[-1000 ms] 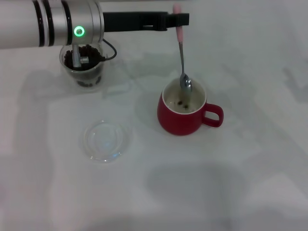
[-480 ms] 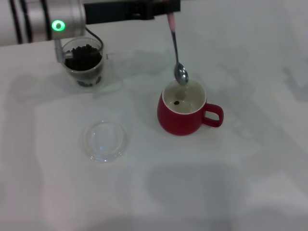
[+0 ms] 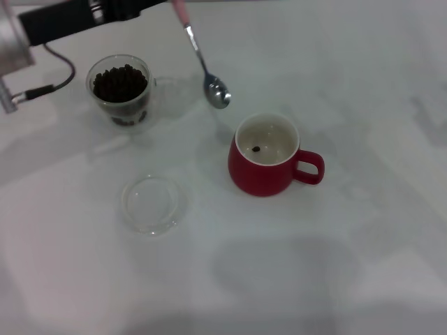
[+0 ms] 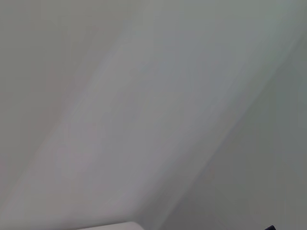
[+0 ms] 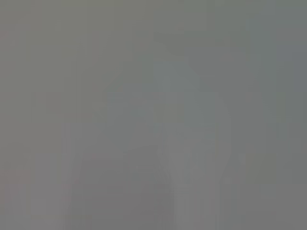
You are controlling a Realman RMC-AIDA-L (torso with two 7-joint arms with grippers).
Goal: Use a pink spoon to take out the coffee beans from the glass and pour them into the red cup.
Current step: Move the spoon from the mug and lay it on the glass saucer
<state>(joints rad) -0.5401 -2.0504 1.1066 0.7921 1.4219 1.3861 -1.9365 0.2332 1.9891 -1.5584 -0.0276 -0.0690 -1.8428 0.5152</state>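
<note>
No text, label, brand, number or sign can be read anywhere in these views. The glass (image 3: pixel 121 89) carries a dark patch low on its wall, but it is too blurred to tell whether it is print or beans. The red cup (image 3: pixel 264 173) and the pink spoon (image 3: pixel 204 67) bear no markings.

Your head view is evenly and softly lit from above, the white worktop (image 3: pixel 363 265) washed pale, with faint broad shadows beside the red cup (image 3: pixel 264 164) and the glass (image 3: pixel 121 91). The spoon (image 3: pixel 202 66) is slightly smeared, its bowl catching a small glint. Your right wrist view is blank, featureless grey blur.
</note>
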